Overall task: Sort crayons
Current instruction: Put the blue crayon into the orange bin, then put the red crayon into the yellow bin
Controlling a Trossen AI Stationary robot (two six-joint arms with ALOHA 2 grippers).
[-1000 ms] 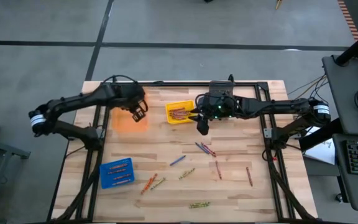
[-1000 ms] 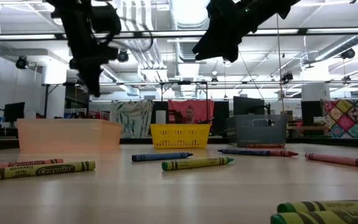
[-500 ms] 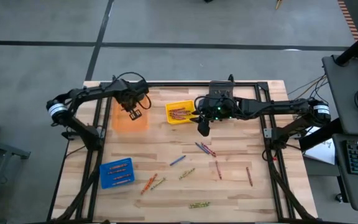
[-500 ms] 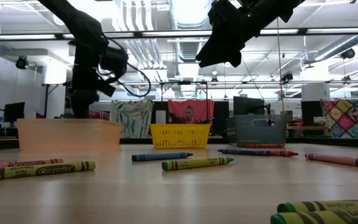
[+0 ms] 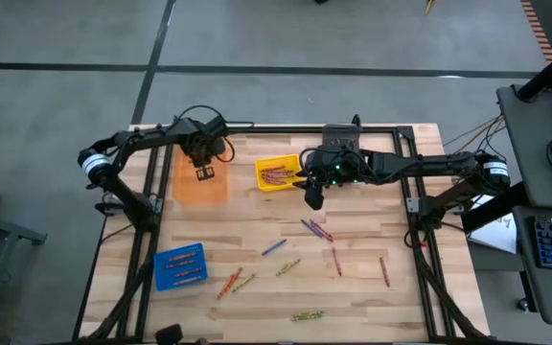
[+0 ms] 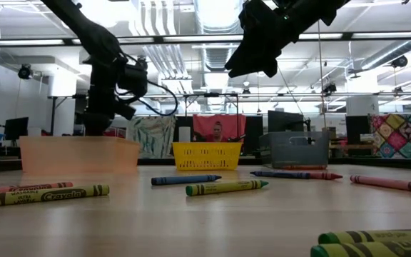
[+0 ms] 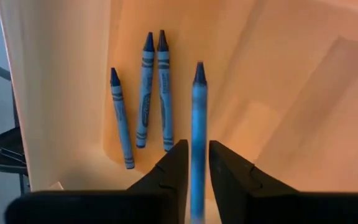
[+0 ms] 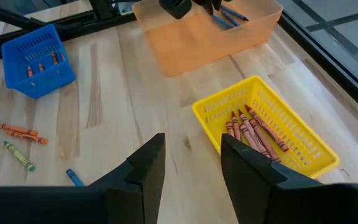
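My left gripper (image 5: 203, 172) points down over the orange bin (image 5: 201, 187), with a blue crayon (image 7: 198, 124) between its narrowly parted fingers. That crayon is smeared along its length. Three blue crayons (image 7: 143, 93) lie on the bin's floor. My right gripper (image 8: 191, 180) hangs open and empty above the table beside the yellow bin (image 5: 276, 173), which holds red crayons (image 8: 253, 134). Several loose crayons (image 5: 316, 230) lie on the wooden table, down to its near part (image 5: 307, 314). My left gripper's fingers (image 7: 178, 163) stand on either side of the blue crayon's lower part (image 7: 197, 180), coming from above and lying along it. The crayon's tip (image 7: 199, 65) points away from the wrist, above the bin's floor. Whether the fingers touch it, I cannot tell.
A blue bin (image 5: 180, 265) with a few crayons stands at the near left. A grey bin (image 6: 300, 150) stands at the far side, under the right arm. A black frame (image 5: 257, 127) runs along the far edge and down both sides.
My left gripper has sunk from high above the table to the orange bin's rim, has shifted slightly toward the left edge and has rolled at the wrist. My right gripper has kept still.
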